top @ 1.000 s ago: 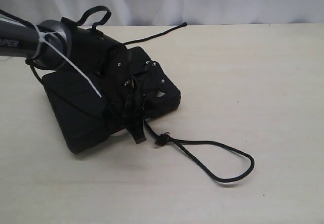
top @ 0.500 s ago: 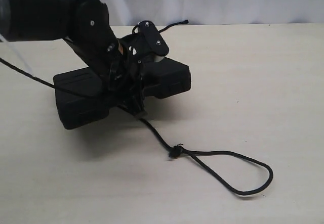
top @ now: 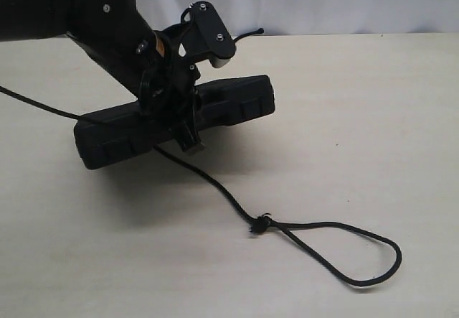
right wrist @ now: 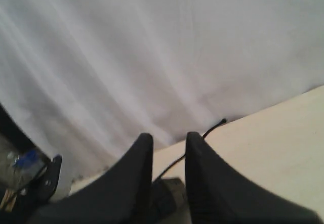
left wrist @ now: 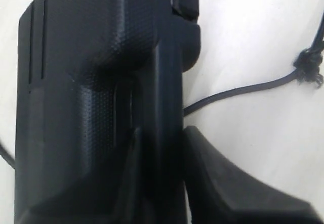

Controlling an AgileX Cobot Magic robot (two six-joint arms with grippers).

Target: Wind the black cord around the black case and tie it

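The cord [top: 260,223] lay looped and knotted on the worktop [top: 373,117] up front, trailing back under the case [top: 237,103]. Left claw [left wrist: 162,133] pinched the tilted case's edge. Right claw [right wrist: 169,138] hung slightly spread, empty.

We record the black case [top: 237,106] as matte black throughout, with a fine pebbled grain showing in the left wrist view. The black cord [top: 215,189] is likewise matte black, with a braided pattern. The table [top: 373,131] is plain pale beige. The curtain [top: 344,2], at twelve o'clock, is white with soft grey folds. The arm [top: 107,16] is black and bears a small orange mark.
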